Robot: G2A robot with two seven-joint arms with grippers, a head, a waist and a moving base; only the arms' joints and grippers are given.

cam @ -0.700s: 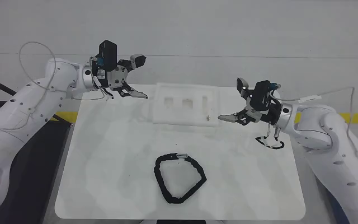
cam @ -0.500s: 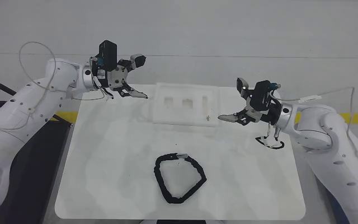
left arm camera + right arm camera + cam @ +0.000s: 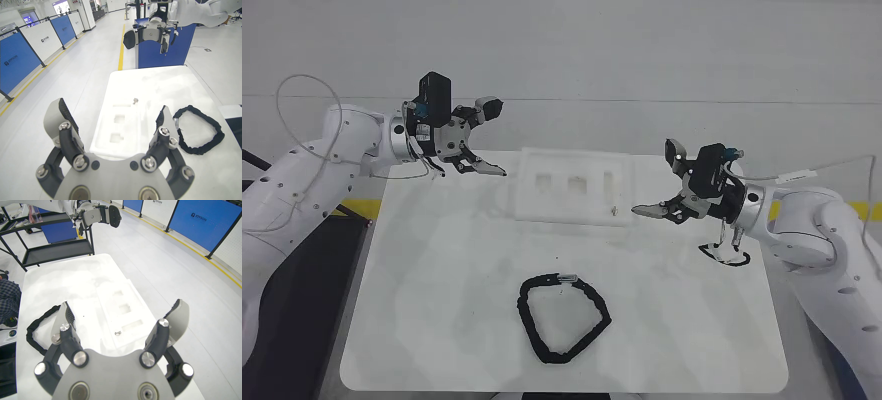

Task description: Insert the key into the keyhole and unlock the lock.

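Top view: key (image 3: 614,211) on foam tray (image 3: 542,205), beyond chain lock (image 3: 604,318).

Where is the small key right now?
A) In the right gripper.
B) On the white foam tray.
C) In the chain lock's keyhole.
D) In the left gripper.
B: the key lies loose on the white foam tray, well apart from the black chain lock.

Items counted: one white tabletop (image 3: 442,300). On it, one black fabric-sleeved chain lock (image 3: 220,133), one small silver metal key (image 3: 135,100), and one white foam tray (image 3: 577,208). The tray has three rectangular recesses.
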